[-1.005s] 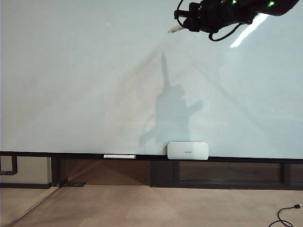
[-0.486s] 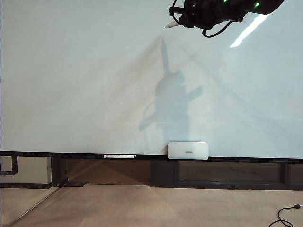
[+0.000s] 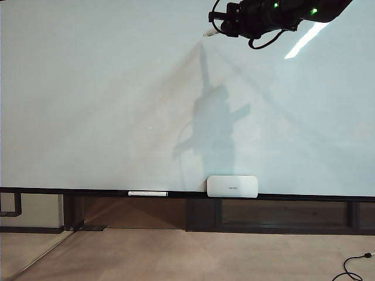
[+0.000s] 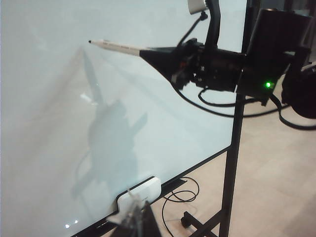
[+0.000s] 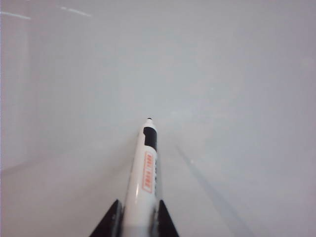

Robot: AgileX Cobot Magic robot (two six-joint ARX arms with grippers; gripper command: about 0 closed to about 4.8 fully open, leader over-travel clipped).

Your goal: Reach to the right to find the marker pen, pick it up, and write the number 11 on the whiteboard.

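Observation:
The whiteboard [image 3: 88,105] fills most of the exterior view, and its glossy face also shows in the left wrist view [image 4: 49,123] and the right wrist view [image 5: 222,74]. My right gripper [image 3: 222,27] is high up at the board's upper right, shut on the marker pen [image 3: 210,33]. The pen [image 4: 116,46] points its dark tip at the board, with the tip very close to the surface; I cannot tell if it touches. In the right wrist view the pen [image 5: 145,173] sits between the fingers [image 5: 112,219]. My left gripper [image 4: 139,219] is shut and empty. No number 11 shows.
A small white rounded box [image 3: 232,186] sits on the dark lower rail [image 3: 88,191], and a white marker [image 3: 147,193] lies on the rail to its left. The board's black stand post [image 4: 232,163] and floor cables [image 4: 180,190] are at the right.
My right gripper has moved up and a little left with the pen, closer to the board. Its shadow on the board has shifted up with it.

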